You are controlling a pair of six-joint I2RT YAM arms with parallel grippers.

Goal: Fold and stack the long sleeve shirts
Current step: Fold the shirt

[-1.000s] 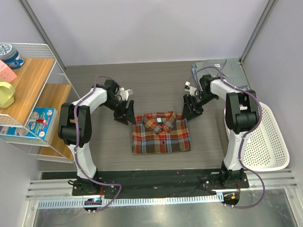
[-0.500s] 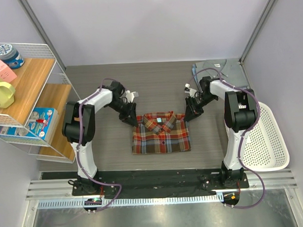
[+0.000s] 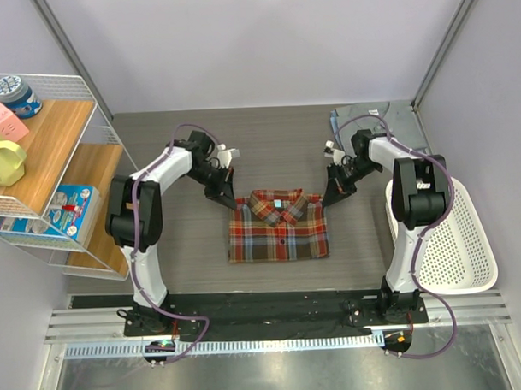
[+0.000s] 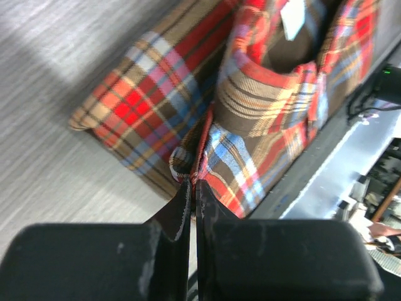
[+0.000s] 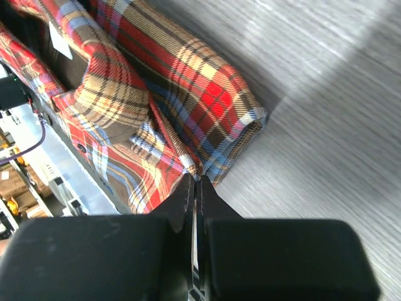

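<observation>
Both arms have swung inward to the folded red, brown, blue and yellow plaid flannel shirt (image 3: 277, 237), centre frame on the grey table (image 3: 174, 164); left end effector (image 3: 225, 197) and right end effector (image 3: 331, 196) each pinch a corner thinly, so lifting could slip it

light: bright, even | shadows: soft | wrist views: near claws blurred
</observation>
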